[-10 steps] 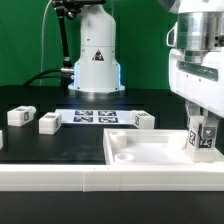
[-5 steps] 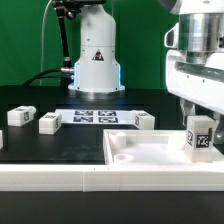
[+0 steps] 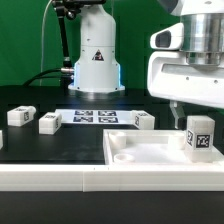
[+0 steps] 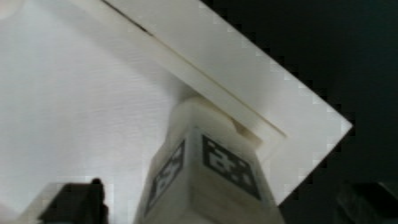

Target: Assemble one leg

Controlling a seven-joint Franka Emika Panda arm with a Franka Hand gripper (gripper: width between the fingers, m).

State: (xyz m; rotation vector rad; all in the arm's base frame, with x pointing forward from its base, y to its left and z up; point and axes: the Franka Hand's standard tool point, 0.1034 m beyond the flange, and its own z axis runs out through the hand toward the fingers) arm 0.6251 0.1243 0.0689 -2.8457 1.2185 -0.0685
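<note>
- At the exterior view's right, a leg (image 3: 199,137) stands upright in the corner of the white panel (image 3: 150,156), its tag facing the camera.
- The gripper (image 3: 180,107) hangs above it, clear of it; its fingers are apart.
- Three more legs (image 3: 50,122) lie on the black tabletop (image 3: 60,146) near the marker board (image 3: 97,117).

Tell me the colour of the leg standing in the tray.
White, with a black-and-white square tag on the leg; the exterior view shows it best.
</note>
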